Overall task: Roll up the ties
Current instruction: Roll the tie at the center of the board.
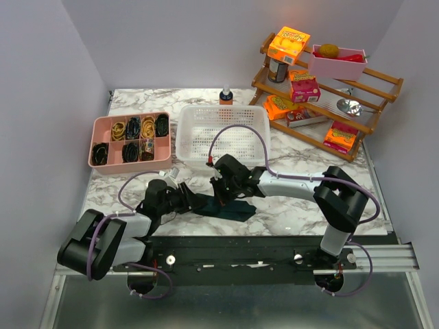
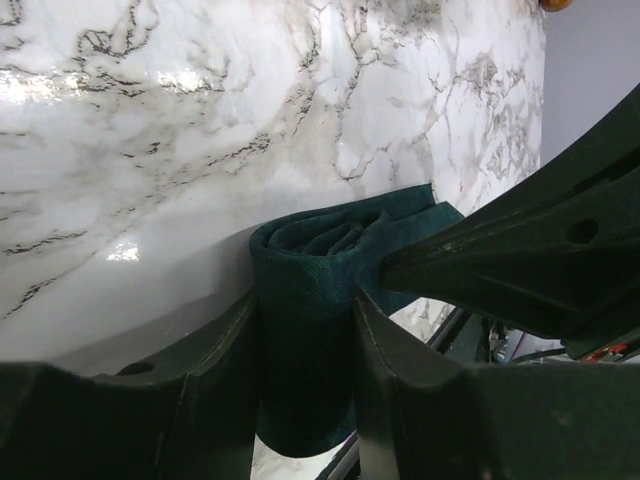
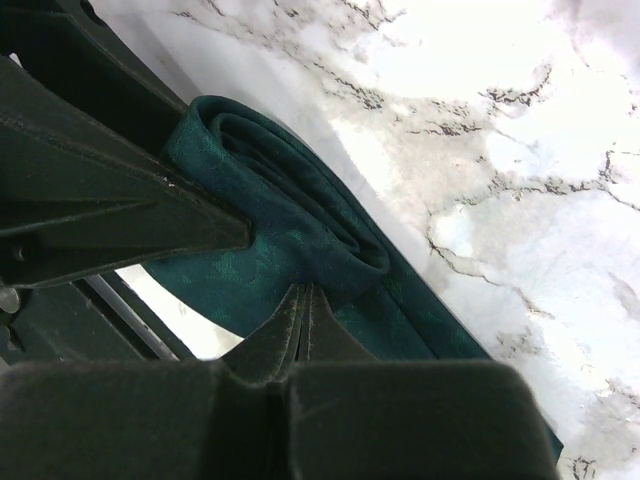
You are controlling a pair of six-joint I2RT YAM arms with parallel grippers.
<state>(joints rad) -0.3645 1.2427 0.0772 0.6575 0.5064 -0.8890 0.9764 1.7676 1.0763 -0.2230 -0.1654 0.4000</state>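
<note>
Fabric of the dark teal tie (image 1: 233,208) lies at the near middle of the marble bench (image 1: 302,205), on the near side of the white basket (image 1: 199,130), and both arms meet over it. One end is wound into a flattened roll of several layers. The rest trails flat on the bench toward the right.

The left claw (image 2: 305,310) straddles the roll with a finger against each side, pinching it between them. The right claw (image 3: 305,295) reaches in from the right with its fingers pressed together, and their tips touch the roll's outer wrap. Whether any layer is caught between them I cannot tell. The two claws sit just beside each other.

At the far left of the bench, a pink compartment tray (image 1: 130,116) holds coiled items. A wooden rack (image 1: 387,79) with boxes stands at the far right.
</note>
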